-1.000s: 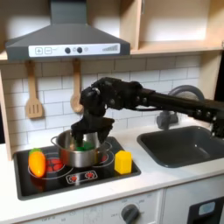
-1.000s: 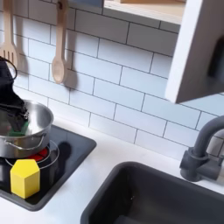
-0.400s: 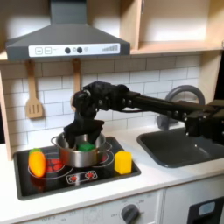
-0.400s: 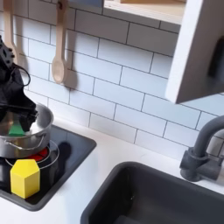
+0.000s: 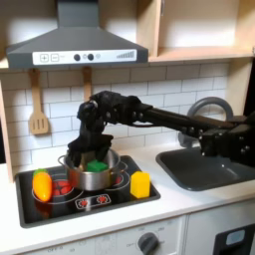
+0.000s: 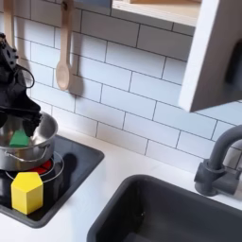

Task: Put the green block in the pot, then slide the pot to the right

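White tile backed the toy stovetop (image 5: 110, 204). In the first exterior view, the gripper (image 5: 90, 142) had lowered into the pot (image 5: 93, 173), with the green block (image 5: 96, 166) inside; jaws seemingly apart. In the second exterior view, block rested in pot near the picture's left edge: sliding remained.

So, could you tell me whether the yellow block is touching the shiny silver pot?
Apart: in the first exterior view, bare stovetop separates the yellow block from the pot.

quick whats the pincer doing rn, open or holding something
Pincer: down in the pot, with the green block lying in the pot too; the jaws are open.
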Motion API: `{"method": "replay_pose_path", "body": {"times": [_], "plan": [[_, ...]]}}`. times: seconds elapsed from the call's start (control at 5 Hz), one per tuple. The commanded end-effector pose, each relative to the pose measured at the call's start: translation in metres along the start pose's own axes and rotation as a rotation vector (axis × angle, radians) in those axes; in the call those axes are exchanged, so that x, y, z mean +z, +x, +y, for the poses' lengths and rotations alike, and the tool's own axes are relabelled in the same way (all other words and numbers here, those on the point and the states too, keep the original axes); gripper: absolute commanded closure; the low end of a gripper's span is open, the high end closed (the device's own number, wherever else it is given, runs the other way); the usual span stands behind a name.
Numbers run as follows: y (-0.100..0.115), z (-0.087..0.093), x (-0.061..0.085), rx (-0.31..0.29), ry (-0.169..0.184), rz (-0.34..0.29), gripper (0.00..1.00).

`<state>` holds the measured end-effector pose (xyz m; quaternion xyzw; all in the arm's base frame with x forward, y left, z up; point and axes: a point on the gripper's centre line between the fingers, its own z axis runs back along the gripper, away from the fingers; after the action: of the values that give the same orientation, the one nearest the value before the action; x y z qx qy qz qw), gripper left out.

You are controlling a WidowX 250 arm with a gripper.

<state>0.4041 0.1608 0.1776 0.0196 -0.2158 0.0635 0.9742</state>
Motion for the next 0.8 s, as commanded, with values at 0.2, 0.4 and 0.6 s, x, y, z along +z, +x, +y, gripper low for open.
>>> {"method": "replay_pose_path", "body": {"times": [0.2,0.4,0.6], "plan": [[-0.019,-0.033,-0.006,-0.033,-0.062,0.063,0.00],[-0.026,-0.034,-0.004,-0.032,-0.069,0.070,0.00],[-0.025,-0.038,0.003,-0.037,-0.070,0.055,0.00]]}}
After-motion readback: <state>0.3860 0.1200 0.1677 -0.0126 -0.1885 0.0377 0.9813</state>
